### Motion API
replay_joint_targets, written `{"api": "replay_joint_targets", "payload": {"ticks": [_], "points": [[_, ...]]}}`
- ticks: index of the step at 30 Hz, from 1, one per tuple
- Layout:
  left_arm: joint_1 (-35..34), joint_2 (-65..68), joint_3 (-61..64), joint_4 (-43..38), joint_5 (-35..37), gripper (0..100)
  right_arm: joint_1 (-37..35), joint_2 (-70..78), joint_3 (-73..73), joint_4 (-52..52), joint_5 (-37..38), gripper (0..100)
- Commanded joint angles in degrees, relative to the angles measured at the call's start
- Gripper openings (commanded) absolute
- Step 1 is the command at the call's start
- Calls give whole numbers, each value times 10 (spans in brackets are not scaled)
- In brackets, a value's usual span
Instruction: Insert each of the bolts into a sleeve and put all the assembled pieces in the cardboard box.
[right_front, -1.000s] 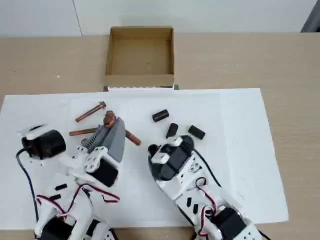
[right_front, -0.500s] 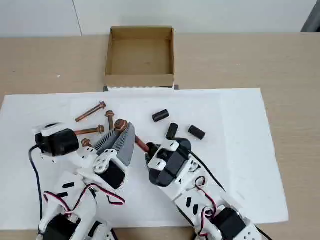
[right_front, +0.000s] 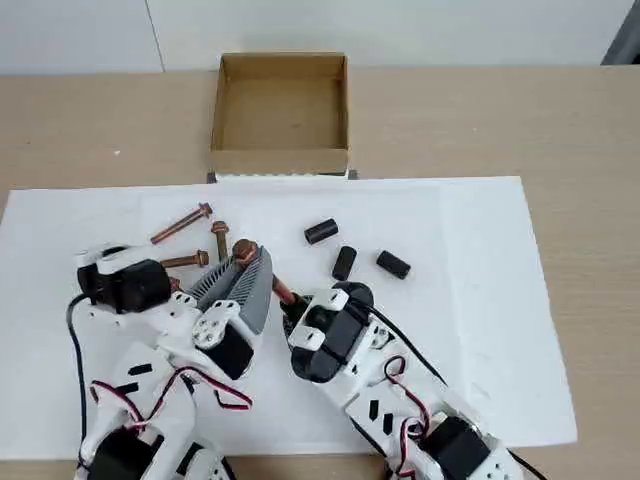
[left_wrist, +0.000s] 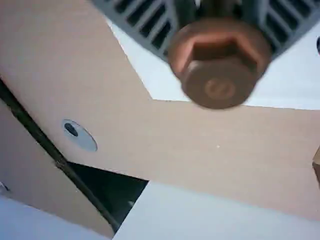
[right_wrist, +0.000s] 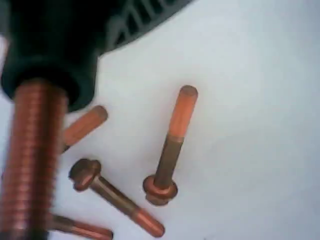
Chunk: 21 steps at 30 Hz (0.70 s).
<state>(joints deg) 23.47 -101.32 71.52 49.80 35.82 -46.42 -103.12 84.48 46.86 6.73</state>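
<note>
Bolt (right_front: 244, 250) is in the left hand (right_front: 248, 262). The hand is pinched tight just under the head. The head points far and the shank runs near-right to the right hand (right_front: 293, 306). Right hand is clamped on a black sleeve (right_wrist: 46, 50), with the shank inside the sleeve. Both pieces sit over the left-middle of the paper sheet (right_front: 480, 300).

Left wrist view: hex flange head face-on, gripped between two grey slotted fingers (left_wrist: 135, 12). The shank is hidden behind the head, so the sleeve cannot be checked here.

Right wrist view: threaded shank projects out of the sleeve toward the camera, a detail the high view does not resolve. Four loose bolts (right_wrist: 167, 145) lie on the paper beyond. The high view gives three of them clearly, left of and beyond the left hand.

High view: three loose sleeves (right_front: 344, 262) on the paper, far-right of the hands and apart from one another. Cardboard box (right_front: 280, 160) stands at the far side of the table (right_front: 580, 130), open side up, against the paper's far edge.
</note>
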Motion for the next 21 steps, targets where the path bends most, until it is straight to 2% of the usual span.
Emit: {"api": "replay_joint_targets", "payload": {"ticks": [1,5,10,21], "points": [[2,-4,-2,-14,-18,6,-1,-7,-19,-13,7,3],[12,-4,-1,-13,-21,6,-1,-7,-21,-16,7,3],[85,-4,-1,31,-21,6,-1,-7,-22,-16,7,3],[90,-4,25,111,-66,6,-1,-7,-22,-17,7,3]]}}
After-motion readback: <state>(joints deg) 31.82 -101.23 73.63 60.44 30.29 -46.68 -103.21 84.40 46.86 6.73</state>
